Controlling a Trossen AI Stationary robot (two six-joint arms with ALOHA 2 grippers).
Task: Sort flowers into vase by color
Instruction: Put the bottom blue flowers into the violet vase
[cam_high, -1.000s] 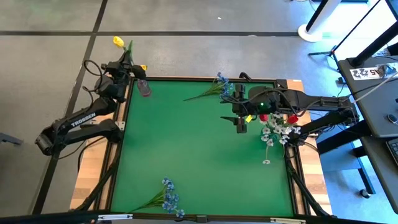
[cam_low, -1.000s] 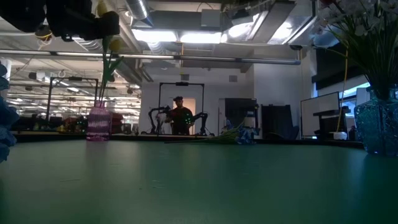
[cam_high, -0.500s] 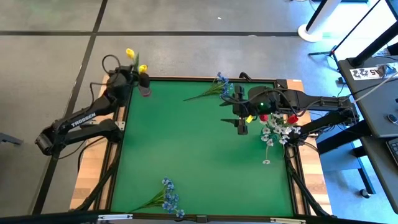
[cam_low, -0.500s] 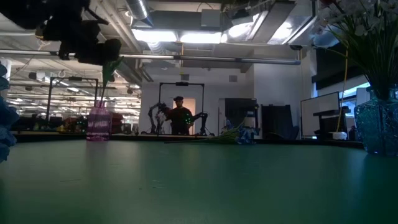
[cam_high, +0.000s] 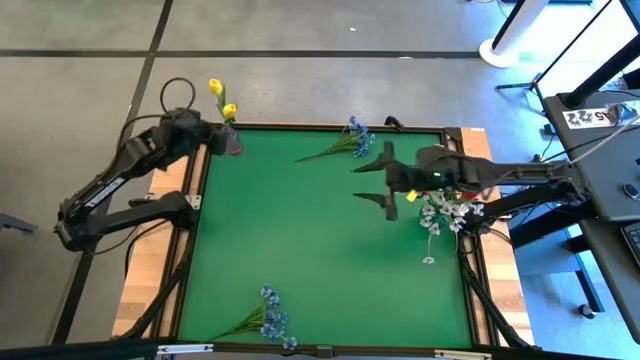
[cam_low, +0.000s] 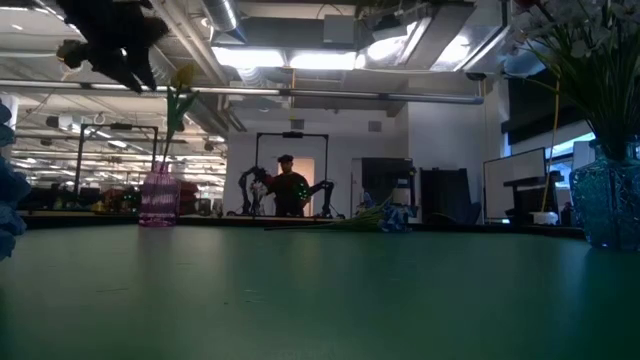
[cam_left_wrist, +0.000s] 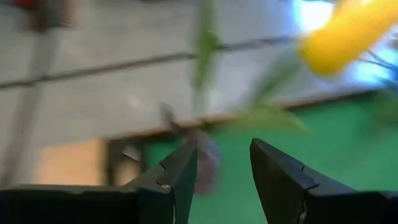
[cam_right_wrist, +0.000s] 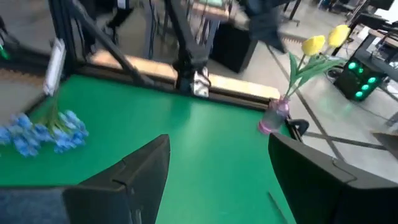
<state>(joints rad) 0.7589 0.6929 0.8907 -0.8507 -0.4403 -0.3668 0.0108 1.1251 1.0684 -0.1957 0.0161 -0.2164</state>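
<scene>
The green table (cam_high: 320, 250) fills the middle of the high view, with the left gripper (cam_high: 212, 139) at its upper-left corner, fingers parted and holding nothing, just beside the small pink vase (cam_high: 233, 145) in which two yellow tulips (cam_high: 222, 98) stand. The right gripper (cam_high: 384, 180) hangs right of centre with its fingers spread wide and empty, next to the blue glass vase (cam_high: 443, 214) of white and red flowers at the right edge. One blue bunch (cam_high: 352, 138) lies near the top edge and another blue bunch (cam_high: 270, 318) near the bottom edge.

a robotics lab: exposed ceiling ducts (cam_low: 330, 50), another robot rig (cam_low: 290, 185) behind, equipment desks (cam_high: 610, 130) around the table
</scene>
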